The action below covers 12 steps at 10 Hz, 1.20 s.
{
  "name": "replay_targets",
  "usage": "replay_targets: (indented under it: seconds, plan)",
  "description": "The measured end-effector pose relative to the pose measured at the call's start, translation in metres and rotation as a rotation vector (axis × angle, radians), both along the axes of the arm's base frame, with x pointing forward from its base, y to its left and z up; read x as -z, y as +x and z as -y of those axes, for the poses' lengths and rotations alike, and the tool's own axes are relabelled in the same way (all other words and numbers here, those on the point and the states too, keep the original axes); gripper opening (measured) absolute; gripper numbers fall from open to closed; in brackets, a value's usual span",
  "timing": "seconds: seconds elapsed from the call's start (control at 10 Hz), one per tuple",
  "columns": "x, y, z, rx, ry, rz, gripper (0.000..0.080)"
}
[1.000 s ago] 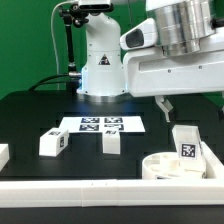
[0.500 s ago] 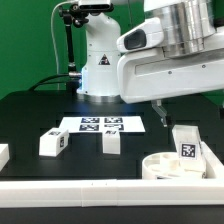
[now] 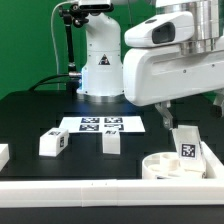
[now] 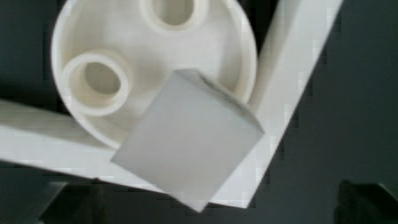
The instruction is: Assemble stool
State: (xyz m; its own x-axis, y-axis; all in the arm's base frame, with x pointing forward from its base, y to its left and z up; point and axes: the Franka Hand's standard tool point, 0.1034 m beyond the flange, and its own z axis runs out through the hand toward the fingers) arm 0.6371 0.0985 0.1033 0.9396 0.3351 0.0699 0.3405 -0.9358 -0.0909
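Exterior view is showing the gripper (image 3: 192, 110) hanging above the stool parts with its fingers (image 3: 165, 112) standing apart and holding nothing. Half a second ago the arm's white housing was turned at a different angle. Now it is filling more of the upper part of that view, and the visible fingertip is lying slightly nearer the upright leg (image 3: 186, 146).

That leg is standing upright just below the gripper, its tag facing the camera, at the edge of the seat (image 3: 160, 166) on the exterior view's right. Whether it is sitting in a hole cannot be told. The wrist view is looking down on the same leg (image 4: 192, 140), tilted across the picture, with the seat (image 4: 125, 40) and two of its round holes behind it. Dark blurred finger shapes (image 4: 54, 203) are showing on either side of the leg, apart from it.

The seat is lying on the black table (image 3: 30, 120) against the front rail (image 3: 100, 190). It is resting where it was a second ago.

Further off, two loose legs (image 3: 53, 143) (image 3: 110, 143) are lying near the marker board (image 3: 100, 125), unmoved. Behind them the robot base (image 3: 100, 60) is standing.
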Motion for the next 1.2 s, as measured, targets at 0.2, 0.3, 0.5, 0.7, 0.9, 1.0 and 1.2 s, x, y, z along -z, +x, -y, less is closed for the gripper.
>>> replay_targets:
  seconds: [0.2,0.3,0.5,0.7,0.9,1.0,1.2]
  plan:
    - [0.001,0.001,0.0,-0.123,-0.013,0.02,0.0649]
    - [0.004,0.0,-0.002,-0.215,-0.029,0.042,0.0649]
    - [0.008,-0.003,-0.004,-0.379,-0.052,0.05,0.0649]
    - [0.012,-0.004,-0.004,-0.574,-0.077,0.062,0.0649]
    - [0.018,-0.004,-0.002,-0.629,-0.083,0.066,0.0649]
    - [0.02,-0.005,-0.003,-0.628,-0.082,0.062,0.0649]
    - [0.021,-0.005,-0.002,-0.626,-0.082,0.061,0.0523]
